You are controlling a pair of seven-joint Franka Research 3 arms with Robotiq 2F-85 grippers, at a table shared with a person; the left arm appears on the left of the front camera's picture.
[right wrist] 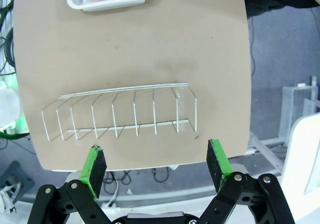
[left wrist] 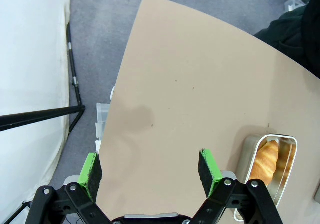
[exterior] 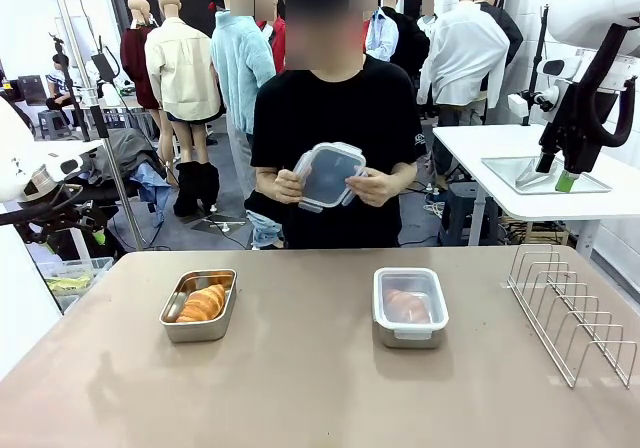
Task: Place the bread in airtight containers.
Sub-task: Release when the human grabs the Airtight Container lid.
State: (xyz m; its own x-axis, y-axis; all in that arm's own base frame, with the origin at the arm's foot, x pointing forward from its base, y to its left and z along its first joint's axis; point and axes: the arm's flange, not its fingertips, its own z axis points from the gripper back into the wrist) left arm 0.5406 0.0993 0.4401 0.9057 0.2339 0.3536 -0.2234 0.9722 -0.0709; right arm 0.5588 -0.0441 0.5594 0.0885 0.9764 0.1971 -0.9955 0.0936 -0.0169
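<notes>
So on the left, the open tin (exterior: 199, 305) sits on the table (exterior: 300, 388) with a croissant (exterior: 203, 302) inside and no lid. The left gripper (left wrist: 150, 173) hovers spread, holding nothing. Mid-table, the second tin (exterior: 410, 307) already has its lid on over a croissant. The person holds the spare lid (exterior: 328, 176). The right gripper (right wrist: 156, 165), also spread, hangs above the wire rack (right wrist: 120, 111). Risk: the lid going on crooked and not sealing.

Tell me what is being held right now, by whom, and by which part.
Both grippers, left gripper and right gripper, are open and empty. The person's hands hold a clear lid by its two side edges.
</notes>
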